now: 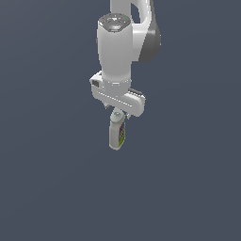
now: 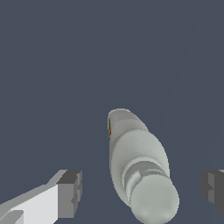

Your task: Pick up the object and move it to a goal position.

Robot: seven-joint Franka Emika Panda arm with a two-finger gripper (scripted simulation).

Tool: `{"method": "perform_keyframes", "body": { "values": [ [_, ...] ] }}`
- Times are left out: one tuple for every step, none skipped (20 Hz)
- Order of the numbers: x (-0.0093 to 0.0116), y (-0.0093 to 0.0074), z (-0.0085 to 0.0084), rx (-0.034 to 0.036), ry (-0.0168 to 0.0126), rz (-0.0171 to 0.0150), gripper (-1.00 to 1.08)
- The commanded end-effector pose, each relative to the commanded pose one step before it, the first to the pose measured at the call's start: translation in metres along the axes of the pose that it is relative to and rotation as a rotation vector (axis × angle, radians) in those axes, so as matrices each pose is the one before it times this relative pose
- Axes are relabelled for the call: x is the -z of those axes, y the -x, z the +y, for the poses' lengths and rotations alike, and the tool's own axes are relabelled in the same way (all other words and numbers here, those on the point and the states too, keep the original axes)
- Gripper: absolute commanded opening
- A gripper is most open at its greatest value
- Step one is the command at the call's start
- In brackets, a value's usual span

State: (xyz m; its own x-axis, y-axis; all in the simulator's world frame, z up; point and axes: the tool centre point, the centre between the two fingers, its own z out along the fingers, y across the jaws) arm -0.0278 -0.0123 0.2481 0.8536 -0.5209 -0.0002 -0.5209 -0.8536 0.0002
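Nearest to my wrist camera is the bottle's round off-white cap (image 2: 154, 203), large and slightly blurred. Behind it the bottle (image 2: 133, 157) runs away from the lens: a short angled neck, then a smooth off-white body, with a thin sliver of red and yellow label showing along one edge near the far end. My claw (image 2: 142, 192) is open. One dark grey fingertip (image 2: 70, 193) on its white finger stands to one side of the cap, the other fingertip (image 2: 214, 190) to the other side, and clear gaps of background separate both from the bottle, so neither pad touches it in this view.

Beyond the bottle there is only a flat, even slate-blue background, with no edge, wall or horizon to be seen. I cannot tell from this view whether the bottle lies on anything or not.

From the exterior view, my arm (image 1: 117, 52) comes down from the top of the picture, white with a dark grey joint, wrist pointing straight down. The claw (image 1: 121, 113) sits just over the bottle's cap end. The bottle (image 1: 116, 134) appears below it, cap uppermost, its multicoloured label facing the exterior view's right. The same slate-blue background (image 1: 47, 188) fills everything around.
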Motion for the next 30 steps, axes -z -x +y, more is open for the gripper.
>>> {"method": "perform_keyframes", "body": {
  "values": [
    [-0.01017,0.00011,0.00006,-0.00088,-0.00010,0.00023,1.00],
    [-0.00277,-0.00007,-0.00020,0.00000,0.00000,0.00000,1.00],
    [-0.00215,-0.00030,0.00003,-0.00049,-0.00003,0.00002,1.00],
    [-0.00155,-0.00024,-0.00023,0.00000,0.00000,0.00000,1.00],
    [-0.00090,-0.00025,-0.00020,0.00000,0.00000,0.00000,1.00],
    [-0.00027,-0.00010,-0.00008,0.00000,0.00000,0.00000,1.00],
    [0.00000,0.00000,0.00000,0.00000,0.00000,0.00000,-1.00],
    [0.00000,0.00000,0.00000,0.00000,0.00000,0.00000,-1.00],
    [0.00000,0.00000,0.00000,0.00000,0.00000,0.00000,-1.00],
    [0.00000,0.00000,0.00000,0.00000,0.00000,0.00000,-1.00],
    [0.00000,0.00000,0.00000,0.00000,0.00000,0.00000,-1.00],
    [0.00000,0.00000,0.00000,0.00000,0.00000,0.00000,-1.00],
    [0.00000,0.00000,0.00000,0.00000,0.00000,0.00000,-1.00],
    [0.00000,0.00000,0.00000,0.00000,0.00000,0.00000,-1.00],
    [0.00000,0.00000,0.00000,0.00000,0.00000,0.00000,-1.00],
    [0.00000,0.00000,0.00000,0.00000,0.00000,0.00000,-1.00],
    [0.00154,-0.00093,0.00038,-0.00110,-0.00131,0.00257,-1.00],
    [0.00040,-0.00030,-0.00011,-0.00026,-0.00060,0.00122,-1.00],
    [0.00118,-0.00091,-0.00034,-0.00077,-0.00178,0.00363,-1.00],
    [0.00195,-0.00152,-0.00058,-0.00128,-0.00295,0.00601,-1.00],
    [0.00271,-0.00212,-0.00081,-0.00178,-0.00412,0.00838,-1.00],
    [0.00351,-0.00271,-0.00103,-0.00229,-0.00529,0.01078,-1.00],
    [0.00426,-0.00330,-0.00125,-0.00278,-0.00644,0.01312,-1.00],
    [0.00504,-0.00387,-0.00147,-0.00327,-0.00759,0.01545,-1.00],
    [0.00578,-0.00444,-0.00169,-0.00375,-0.00871,0.01773,-1.00],
    [0.00653,-0.00499,-0.00189,-0.00423,-0.00982,0.01999,-1.00],
    [0.00725,-0.00554,-0.00210,-0.00469,-0.01090,0.02219,-1.00],
    [0.00797,-0.00606,-0.00229,-0.00515,-0.01197,0.02435,-1.00],
    [0.00866,-0.00657,-0.00248,-0.00559,-0.01300,0.02645,-1.00],
    [0.00935,-0.00707,-0.00267,-0.00601,-0.01401,0.02849,-1.00]
  ]
}}
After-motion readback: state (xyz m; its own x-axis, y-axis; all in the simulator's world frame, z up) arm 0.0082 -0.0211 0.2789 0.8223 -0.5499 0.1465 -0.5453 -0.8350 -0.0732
